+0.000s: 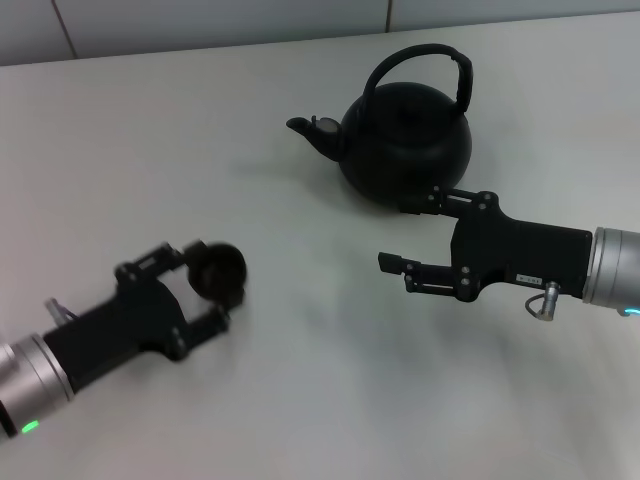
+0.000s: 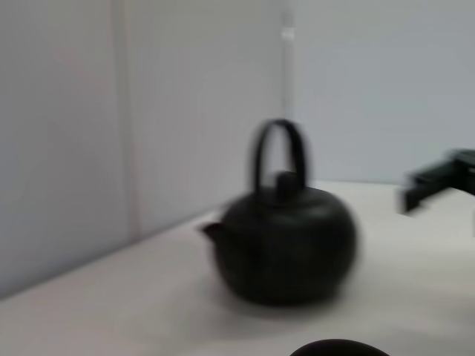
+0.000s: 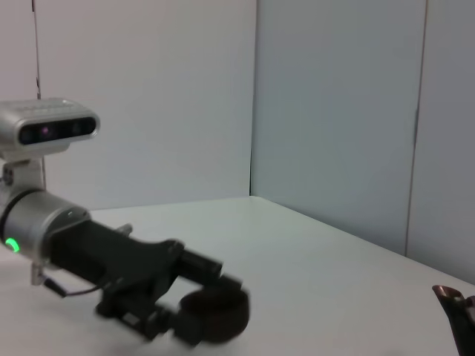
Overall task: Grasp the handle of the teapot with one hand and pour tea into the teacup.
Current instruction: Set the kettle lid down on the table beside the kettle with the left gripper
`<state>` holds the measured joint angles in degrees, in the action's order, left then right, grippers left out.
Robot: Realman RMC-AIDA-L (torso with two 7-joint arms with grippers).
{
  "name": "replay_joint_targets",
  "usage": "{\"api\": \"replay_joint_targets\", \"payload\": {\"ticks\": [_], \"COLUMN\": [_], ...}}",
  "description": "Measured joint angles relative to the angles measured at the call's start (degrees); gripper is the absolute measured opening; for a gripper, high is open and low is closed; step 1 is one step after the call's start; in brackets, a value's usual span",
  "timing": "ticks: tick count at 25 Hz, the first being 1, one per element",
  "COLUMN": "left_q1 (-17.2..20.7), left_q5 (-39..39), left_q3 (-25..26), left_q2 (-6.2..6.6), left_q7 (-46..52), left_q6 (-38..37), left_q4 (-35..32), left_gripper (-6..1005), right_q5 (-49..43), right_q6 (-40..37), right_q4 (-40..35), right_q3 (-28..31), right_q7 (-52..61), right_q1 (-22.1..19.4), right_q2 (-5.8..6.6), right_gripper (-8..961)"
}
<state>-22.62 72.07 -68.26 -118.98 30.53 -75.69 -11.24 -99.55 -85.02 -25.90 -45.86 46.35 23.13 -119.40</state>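
Right gripper [image 1: 402,235] open, empty, low beside teapot [image 1: 405,140], nearer arm; handle [image 1: 420,60] arches above and beyond it. Left gripper [image 1: 205,292] closed around teacup [image 1: 217,272], well apart, off the spout side.

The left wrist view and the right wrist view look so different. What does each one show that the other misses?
Only the left wrist view shows the whole teapot with its handle arched above, and the right tool poking in at the edge.

Only the right wrist view shows the left tool around the teacup, plus the camera mounted on that arm.

Both show the white table and grey walls. The right wrist view catches only the spout; the left wrist view only a sliver of the cup's rim.
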Motion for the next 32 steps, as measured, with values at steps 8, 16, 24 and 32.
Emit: {"api": "replay_joint_targets", "payload": {"ticks": [8, 16, 24, 32], "left_q1": [1.51, 1.88, 1.27, 1.18], "left_q5": [0.01, -0.29, -0.62, -0.63], "left_q3": [-9.05, -8.76, -8.94, -9.07], "left_q2": [-0.10, -0.11, -0.14, -0.20], "left_q7": [0.28, -0.06, 0.23, 0.23], "left_q6": [0.19, 0.44, 3.81, 4.25], "left_q4": [-2.90, -2.92, -3.10, -3.09], "left_gripper": [683, 684, 683, 684], "right_q5": [0.00, 0.00, 0.00, 0.00], "right_q6": [-0.19, -0.41, -0.42, -0.40], "right_q4": [0.14, 0.15, 0.15, 0.15], "right_q3": [-0.05, -0.02, -0.02, 0.19], "right_q7": [-0.21, -0.57, -0.57, -0.57], "right_q1": [-0.01, -0.35, -0.37, -0.37], "right_q2": [0.04, 0.00, -0.04, -0.04], "right_gripper": [736, 737, 736, 736]}}
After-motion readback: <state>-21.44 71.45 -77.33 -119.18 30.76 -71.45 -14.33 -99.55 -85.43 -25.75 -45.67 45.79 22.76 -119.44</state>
